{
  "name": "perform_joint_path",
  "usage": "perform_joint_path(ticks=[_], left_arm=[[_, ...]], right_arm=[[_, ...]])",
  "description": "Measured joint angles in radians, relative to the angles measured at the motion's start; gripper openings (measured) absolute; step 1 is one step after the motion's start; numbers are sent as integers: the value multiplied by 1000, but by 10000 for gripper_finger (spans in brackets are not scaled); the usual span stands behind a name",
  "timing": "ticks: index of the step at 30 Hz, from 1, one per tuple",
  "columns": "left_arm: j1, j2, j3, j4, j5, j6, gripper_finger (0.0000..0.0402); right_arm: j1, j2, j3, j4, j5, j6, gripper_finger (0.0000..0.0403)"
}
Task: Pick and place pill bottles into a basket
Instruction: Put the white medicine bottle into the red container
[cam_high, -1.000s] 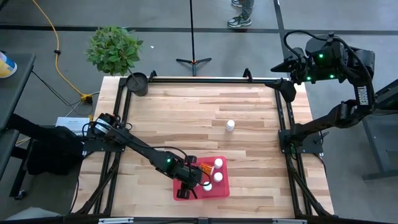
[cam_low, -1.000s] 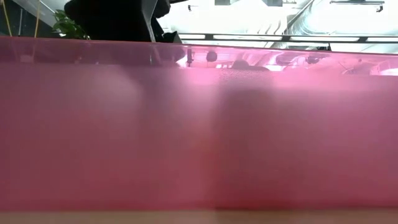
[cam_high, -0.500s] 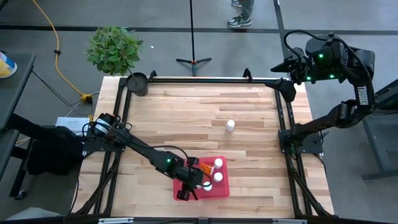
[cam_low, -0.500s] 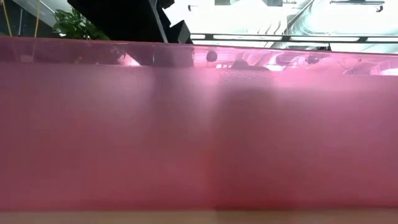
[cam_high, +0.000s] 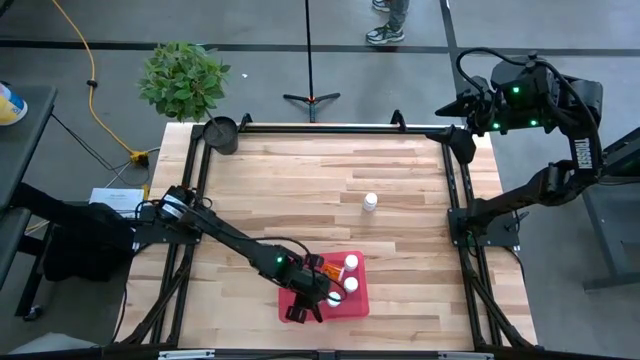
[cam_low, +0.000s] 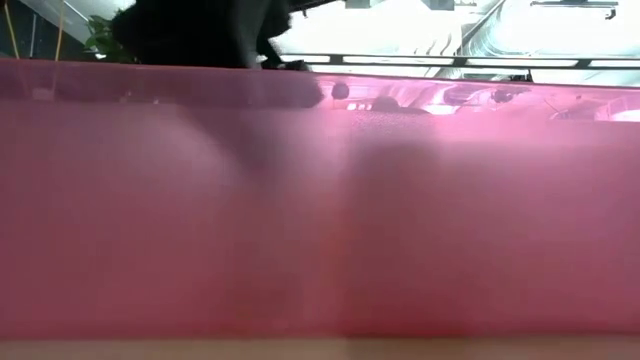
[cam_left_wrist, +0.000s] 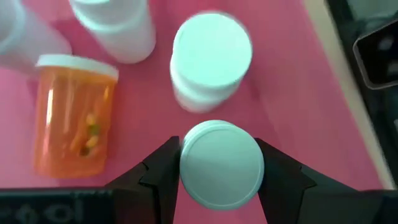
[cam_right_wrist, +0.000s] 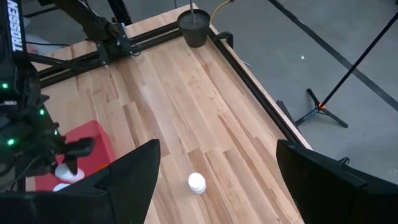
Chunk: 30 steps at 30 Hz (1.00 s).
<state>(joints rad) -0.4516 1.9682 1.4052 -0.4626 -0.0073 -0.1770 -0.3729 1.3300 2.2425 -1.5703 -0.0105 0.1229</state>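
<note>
Nearly done: most small pill bottles lay in the flat red plastic tray (cam_high: 352, 299).
Over the tray, the left gripper (cam_left_wrist: 217, 180) was clamped on a white bottle (cam_left_wrist: 221, 163), beside three white ones and a translucent orange one (cam_left_wrist: 73, 115). One white bottle (cam_high: 370, 202) stood on the wooden table (cam_high: 300, 180), well apart from the tray. Far from the tray, the right gripper (cam_right_wrist: 214, 177) waited, fingers apart.

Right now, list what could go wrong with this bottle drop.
The left gripper holds a white bottle over the red tray, close to another white bottle and a lying orange bottle; releasing may knock them. One bottle remains on the table.
</note>
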Motion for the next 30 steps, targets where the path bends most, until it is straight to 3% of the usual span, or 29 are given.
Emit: perform_joint_path(ticks=[11, 22, 30], left_arm=[[20, 9, 59, -68, -2, 38, 205], [20, 9, 59, -69, -3, 18, 250], [20, 9, 59, -68, 16, 15, 250]], right_arm=[[0, 0, 0, 0, -14, 8, 312], [0, 0, 0, 0, -26, 8, 312], [0, 0, 0, 0, -27, 2, 312]])
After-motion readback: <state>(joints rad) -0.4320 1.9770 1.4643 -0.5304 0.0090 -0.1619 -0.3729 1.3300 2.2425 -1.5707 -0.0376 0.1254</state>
